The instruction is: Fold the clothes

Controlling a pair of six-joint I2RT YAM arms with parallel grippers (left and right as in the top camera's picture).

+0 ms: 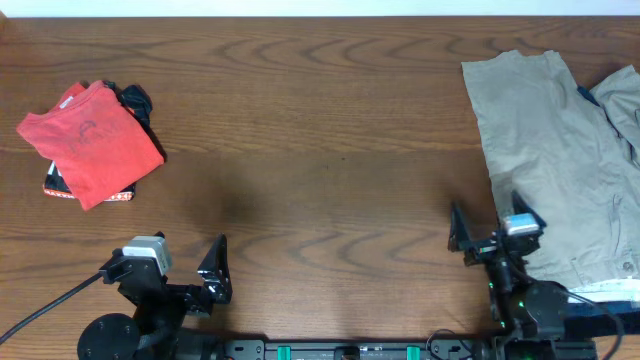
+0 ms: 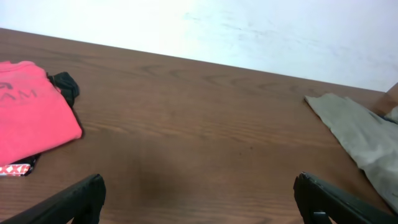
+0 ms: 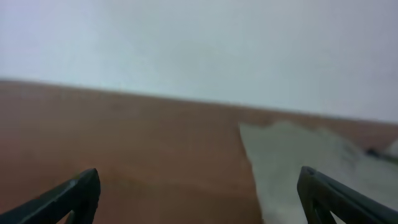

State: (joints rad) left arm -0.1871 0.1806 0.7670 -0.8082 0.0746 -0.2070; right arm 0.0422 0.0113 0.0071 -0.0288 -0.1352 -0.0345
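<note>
The clothes lie in two places. A folded coral-red T-shirt [image 1: 90, 143] [image 2: 31, 118] rests at the table's left on a dark garment [image 1: 135, 98] [image 2: 65, 87]. A khaki-beige garment [image 1: 560, 160] [image 2: 360, 130] [image 3: 298, 155] lies spread flat at the right, reaching the front edge. My left gripper [image 1: 162, 265] [image 2: 199, 186] hovers open near the front edge, below and right of the red shirt, holding nothing. My right gripper [image 1: 495, 225] [image 3: 199, 180] is open beside the khaki garment's left edge, its right finger over the cloth, nothing between the fingers.
A paler grey-beige piece [image 1: 622, 100] overlaps the khaki garment at the far right edge. A red-and-white patterned item [image 1: 60, 188] [image 2: 15, 168] pokes out under the red shirt. Bare brown table [image 1: 320, 150] spans the middle; a white wall stands behind.
</note>
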